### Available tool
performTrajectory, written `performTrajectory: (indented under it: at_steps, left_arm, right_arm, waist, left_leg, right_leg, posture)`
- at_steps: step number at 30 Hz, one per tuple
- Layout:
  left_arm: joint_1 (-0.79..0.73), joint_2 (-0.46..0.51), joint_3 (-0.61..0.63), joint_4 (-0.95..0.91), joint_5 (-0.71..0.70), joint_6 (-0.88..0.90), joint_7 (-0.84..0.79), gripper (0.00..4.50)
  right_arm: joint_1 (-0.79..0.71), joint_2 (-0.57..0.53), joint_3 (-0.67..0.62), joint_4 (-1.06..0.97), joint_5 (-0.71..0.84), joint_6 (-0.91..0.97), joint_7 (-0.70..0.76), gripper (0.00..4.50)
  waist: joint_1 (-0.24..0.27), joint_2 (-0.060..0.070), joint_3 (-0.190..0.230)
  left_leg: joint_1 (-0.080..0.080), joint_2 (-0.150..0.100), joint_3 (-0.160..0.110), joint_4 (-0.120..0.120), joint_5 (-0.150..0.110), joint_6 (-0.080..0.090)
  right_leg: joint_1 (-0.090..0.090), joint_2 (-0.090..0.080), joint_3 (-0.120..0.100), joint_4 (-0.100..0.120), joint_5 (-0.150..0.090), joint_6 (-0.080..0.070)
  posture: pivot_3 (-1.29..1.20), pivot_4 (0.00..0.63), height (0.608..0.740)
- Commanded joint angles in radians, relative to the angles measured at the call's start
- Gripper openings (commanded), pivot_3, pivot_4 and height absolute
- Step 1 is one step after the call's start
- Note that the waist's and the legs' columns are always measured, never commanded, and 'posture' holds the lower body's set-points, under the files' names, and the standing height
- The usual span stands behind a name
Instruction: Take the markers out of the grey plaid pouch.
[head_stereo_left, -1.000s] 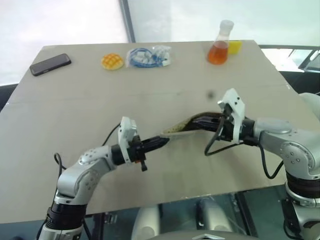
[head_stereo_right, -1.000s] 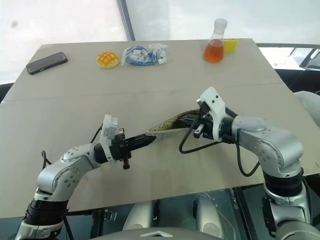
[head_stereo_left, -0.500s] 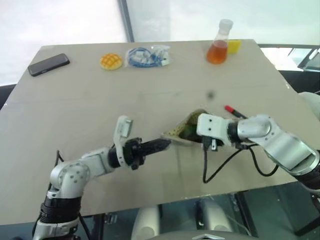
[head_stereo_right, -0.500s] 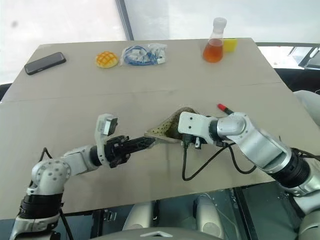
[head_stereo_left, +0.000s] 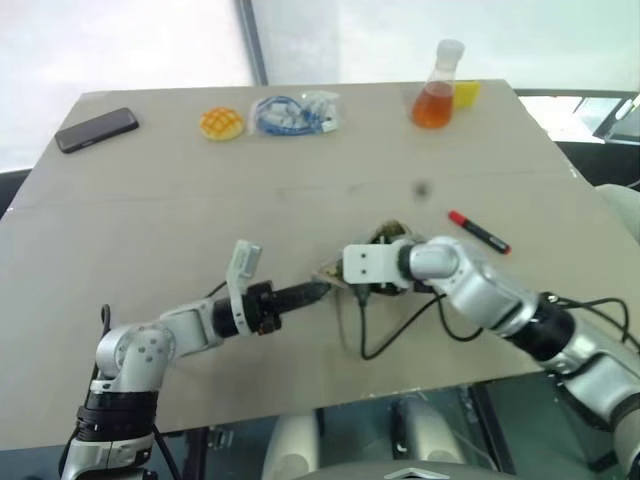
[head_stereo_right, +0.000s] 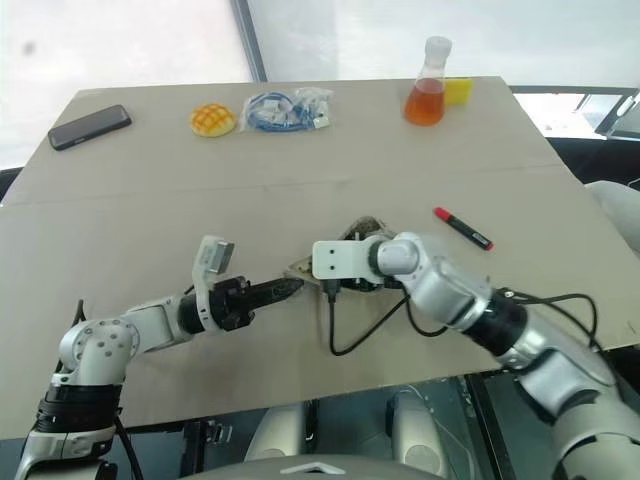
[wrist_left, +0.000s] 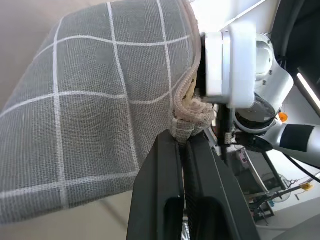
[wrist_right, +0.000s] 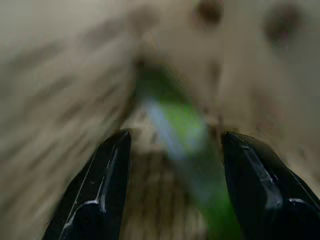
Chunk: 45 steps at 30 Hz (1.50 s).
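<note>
Since a second ago the right gripper has swung further down into the mouth of the grey plaid pouch, which has sunk from its raised tilt to lie low. Its jaws now stand wide, one finger on each side of the bright green marker lying inside against the lining. The left gripper's jaws are pressed narrow on the pouch's frayed zipper end, holding that corner just off the surface. The red marker lies well apart to the robot's right, so one marker is out and one remains.

Further out sit a phone, a yellow bun-shaped toy, a clear bag of blue cables and a flask of orange liquid.

The risk, as I judge it, is the jaws closing on lining along with the marker, dragging the pouch from the left grip.
</note>
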Motion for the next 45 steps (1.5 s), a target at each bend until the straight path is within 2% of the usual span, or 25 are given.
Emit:
performTrajectory:
  at_steps: [1,2,3,6,8,10,12,15,20,25,28,30,34,36,40,45]
  left_arm:
    - [0.015,-0.011,-0.008,-0.052,0.005,-0.018,-0.020,0.00]
    - [0.021,-0.013,-0.005,-0.058,0.005,-0.022,-0.017,0.00]
    - [0.026,-0.015,-0.002,-0.062,0.011,-0.030,-0.014,0.00]
    - [0.034,-0.021,0.012,-0.058,0.039,-0.060,-0.006,0.00]
    - [0.036,-0.023,0.009,-0.049,0.101,-0.124,-0.003,0.00]
    - [0.036,-0.032,0.002,-0.034,0.174,-0.205,0.004,0.00]
    - [0.019,-0.034,-0.030,0.010,0.317,-0.356,0.004,0.00]
    - [0.009,-0.036,-0.075,0.092,0.467,-0.540,-0.026,0.00]
    - [-0.041,-0.043,-0.092,0.196,0.584,-0.723,-0.038,0.00]
    - [-0.078,-0.030,-0.080,0.270,0.654,-0.872,-0.046,0.00]
    - [-0.078,-0.015,-0.078,0.310,0.718,-0.971,-0.028,0.00]
    - [-0.072,-0.007,-0.077,0.325,0.740,-1.013,-0.026,0.00]
    - [-0.063,0.016,-0.089,0.378,0.788,-1.084,-0.028,0.00]
    - [-0.069,0.017,-0.084,0.406,0.803,-1.116,-0.012,0.00]
    - [-0.094,0.022,-0.087,0.432,0.813,-1.160,0.006,0.00]
    - [-0.136,-0.005,-0.091,0.408,0.798,-1.151,0.013,0.00]
  right_arm:
    - [0.023,0.048,-0.013,0.108,-0.042,-0.060,-0.047,2.93]
    - [0.030,0.052,-0.022,0.121,-0.052,-0.074,-0.047,2.41]
    - [0.040,0.043,-0.037,0.110,-0.055,-0.076,-0.039,2.16]
    - [0.082,-0.007,-0.111,0.007,-0.042,-0.064,-0.006,0.80]
    - [0.118,-0.049,-0.175,-0.101,-0.005,-0.039,0.041,0.36]
    - [0.148,-0.081,-0.256,-0.223,0.064,0.030,0.101,0.36]
    - [0.174,-0.107,-0.381,-0.367,0.191,0.141,0.164,0.36]
    - [0.207,-0.113,-0.538,-0.493,0.341,0.289,0.189,0.36]
    - [0.263,-0.083,-0.762,-0.598,0.609,0.510,0.189,0.36]
    - [0.251,0.104,-1.085,-0.638,0.880,0.677,0.001,0.36]
    - [0.163,0.237,-1.331,-0.596,1.088,0.673,-0.250,0.36]
    - [0.123,0.255,-1.435,-0.562,1.207,0.651,-0.403,0.36]
    - [0.115,0.177,-1.528,-0.483,1.416,0.584,-0.602,0.36]
    - [0.090,0.159,-1.584,-0.380,1.618,0.471,-0.758,0.36]
    - [0.134,0.084,-1.536,-0.336,1.711,0.414,-0.843,0.36]
    - [0.125,0.136,-1.384,-0.349,1.831,0.321,-0.902,0.36]
  waist:
    - [-0.001,0.000,-0.001]
    - [-0.002,0.000,-0.001]
    - [-0.001,0.000,-0.001]
    - [0.003,0.000,0.000]
    - [0.011,-0.001,-0.001]
    - [0.016,0.000,0.000]
    - [0.018,0.001,0.000]
    - [0.024,0.001,0.000]
    - [0.031,0.002,0.000]
    - [0.030,0.002,0.000]
    - [0.028,0.003,0.001]
    - [0.028,0.003,0.001]
    - [0.029,0.003,0.001]
    - [0.027,0.003,0.001]
    - [0.027,0.004,0.001]
    - [0.013,0.005,0.001]
  left_leg:
    - [0.000,0.000,0.000,0.000,0.000,0.000]
    - [0.001,0.000,0.000,0.000,0.000,0.000]
    - [0.001,0.000,0.000,0.000,0.000,0.000]
    - [0.001,0.000,0.000,0.000,0.000,0.000]
    - [0.000,0.000,-0.001,0.000,0.000,0.000]
    - [-0.001,0.000,-0.001,0.000,0.000,0.000]
    - [-0.001,-0.001,0.000,0.000,0.000,0.000]
    - [-0.001,0.000,0.000,0.000,0.000,0.000]
    - [-0.001,0.000,0.000,-0.001,0.000,0.000]
    - [-0.002,0.000,0.001,-0.001,0.000,0.000]
    - [-0.002,0.000,0.001,-0.002,0.000,0.000]
    - [-0.002,0.000,0.001,-0.003,0.000,0.000]
    - [-0.002,-0.001,0.001,-0.005,0.000,0.000]
    - [-0.002,-0.001,0.001,-0.005,0.000,0.000]
    - [-0.002,-0.001,0.001,-0.005,0.000,0.000]
    - [-0.001,0.000,0.002,-0.008,0.000,0.001]
  right_leg:
    - [0.000,0.000,0.000,0.000,0.000,0.000]
    - [0.000,0.000,0.000,0.000,0.000,0.000]
    - [0.001,0.000,0.000,0.001,0.000,0.000]
    - [0.000,0.000,0.000,0.001,0.000,0.000]
    - [0.001,0.000,-0.001,0.001,0.000,0.000]
    - [0.001,-0.001,-0.001,0.000,0.000,0.000]
    - [0.001,-0.002,-0.001,-0.001,0.000,0.000]
    - [0.001,-0.001,-0.001,-0.001,0.000,0.000]
    - [0.000,-0.002,-0.001,-0.002,0.000,0.000]
    - [0.000,-0.002,-0.001,-0.002,0.000,0.000]
    - [0.000,-0.002,-0.001,-0.002,0.000,0.000]
    - [0.000,-0.002,-0.001,-0.002,0.000,0.000]
    - [0.000,-0.002,-0.001,-0.002,0.000,0.000]
    - [0.000,-0.002,0.000,-0.002,0.000,0.000]
    - [0.000,-0.001,0.000,-0.001,0.001,0.001]
    - [-0.001,0.000,0.002,-0.003,0.002,0.005]
  posture:
    - [0.00,0.150,0.740]
    - [0.00,0.150,0.740]
    - [0.00,0.150,0.740]
    - [0.00,0.150,0.740]
    - [0.00,0.150,0.740]
    - [0.00,0.150,0.740]
    - [0.00,0.150,0.740]
    - [0.00,0.150,0.740]
    - [0.00,0.150,0.740]
    - [0.00,0.150,0.740]
    - [0.00,0.150,0.740]
    - [0.00,0.150,0.740]
    - [0.00,0.150,0.740]
    - [0.00,0.150,0.740]
    - [0.00,0.150,0.740]
    - [0.00,0.150,0.740]
